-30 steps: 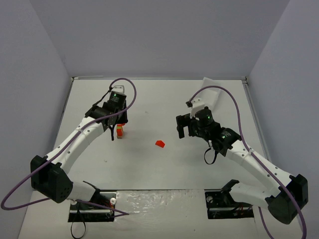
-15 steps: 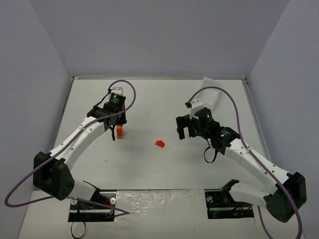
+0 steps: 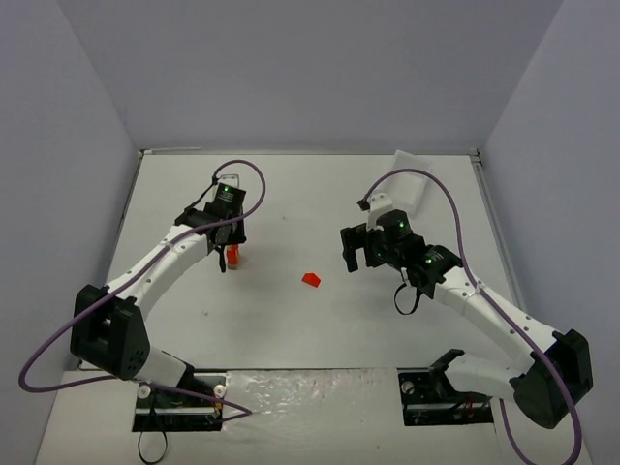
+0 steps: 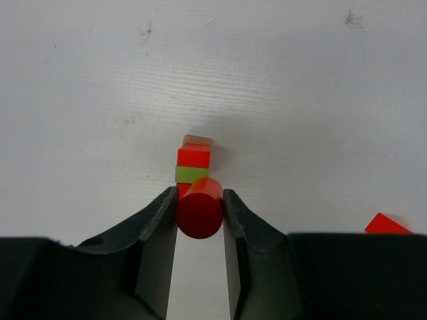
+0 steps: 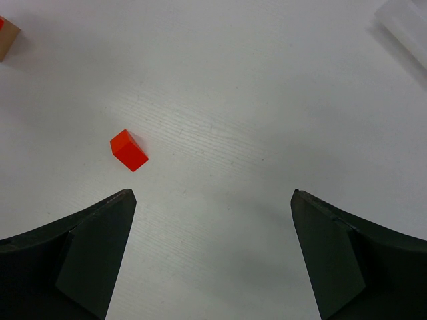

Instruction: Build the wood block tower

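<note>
The wood block tower (image 4: pixel 193 165) stands left of the table's middle (image 3: pixel 232 257); along it I see tan, red, lime green and red blocks. My left gripper (image 4: pixel 199 200) is shut on a red cylinder (image 4: pixel 199 208), held right at the near red end of the tower. Whether the cylinder touches the tower, I cannot tell. A loose red wedge block (image 3: pixel 311 279) lies mid-table, also seen in the right wrist view (image 5: pixel 128 150). My right gripper (image 5: pixel 213 195) hangs wide open over bare table to the right of that wedge, with nothing between its fingers.
A pale translucent tray (image 3: pixel 415 172) lies at the back right, its corner showing in the right wrist view (image 5: pixel 407 27). The loose red wedge (image 4: pixel 387 224) sits to the right of my left gripper. White walls enclose the table on three sides.
The left arm has shifted slightly, its gripper staying shut on the cylinder at the tower. The right arm has barely moved and stays open.
</note>
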Controlling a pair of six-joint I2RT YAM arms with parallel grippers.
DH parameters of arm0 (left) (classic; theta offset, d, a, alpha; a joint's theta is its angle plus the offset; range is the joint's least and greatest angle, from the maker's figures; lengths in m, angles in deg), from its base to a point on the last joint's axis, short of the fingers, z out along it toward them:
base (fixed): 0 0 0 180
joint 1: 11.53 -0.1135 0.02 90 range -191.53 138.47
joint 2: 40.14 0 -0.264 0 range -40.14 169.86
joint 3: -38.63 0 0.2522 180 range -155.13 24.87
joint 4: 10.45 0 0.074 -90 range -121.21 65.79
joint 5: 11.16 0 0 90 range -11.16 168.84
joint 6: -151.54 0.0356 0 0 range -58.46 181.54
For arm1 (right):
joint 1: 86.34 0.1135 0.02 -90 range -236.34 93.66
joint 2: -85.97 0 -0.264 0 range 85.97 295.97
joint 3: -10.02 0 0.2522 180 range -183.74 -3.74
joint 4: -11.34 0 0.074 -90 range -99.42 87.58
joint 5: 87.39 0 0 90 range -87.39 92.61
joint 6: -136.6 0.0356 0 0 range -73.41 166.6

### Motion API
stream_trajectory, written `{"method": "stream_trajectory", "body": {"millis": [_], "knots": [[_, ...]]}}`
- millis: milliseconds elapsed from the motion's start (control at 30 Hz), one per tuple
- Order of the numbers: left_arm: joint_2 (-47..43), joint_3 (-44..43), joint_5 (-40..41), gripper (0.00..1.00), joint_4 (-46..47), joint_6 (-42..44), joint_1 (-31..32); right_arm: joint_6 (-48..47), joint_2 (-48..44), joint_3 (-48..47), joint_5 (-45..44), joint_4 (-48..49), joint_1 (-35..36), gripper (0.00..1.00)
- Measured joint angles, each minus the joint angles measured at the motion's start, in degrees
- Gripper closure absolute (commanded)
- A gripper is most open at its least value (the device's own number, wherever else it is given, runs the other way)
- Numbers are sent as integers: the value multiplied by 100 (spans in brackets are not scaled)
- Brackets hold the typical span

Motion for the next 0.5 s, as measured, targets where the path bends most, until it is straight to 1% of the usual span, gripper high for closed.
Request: {"method": "stream_trajectory", "body": {"millis": [500], "knots": [[131,5,-4,95,93,84,-75,-2,106,0,50,0,-5,0]]}}
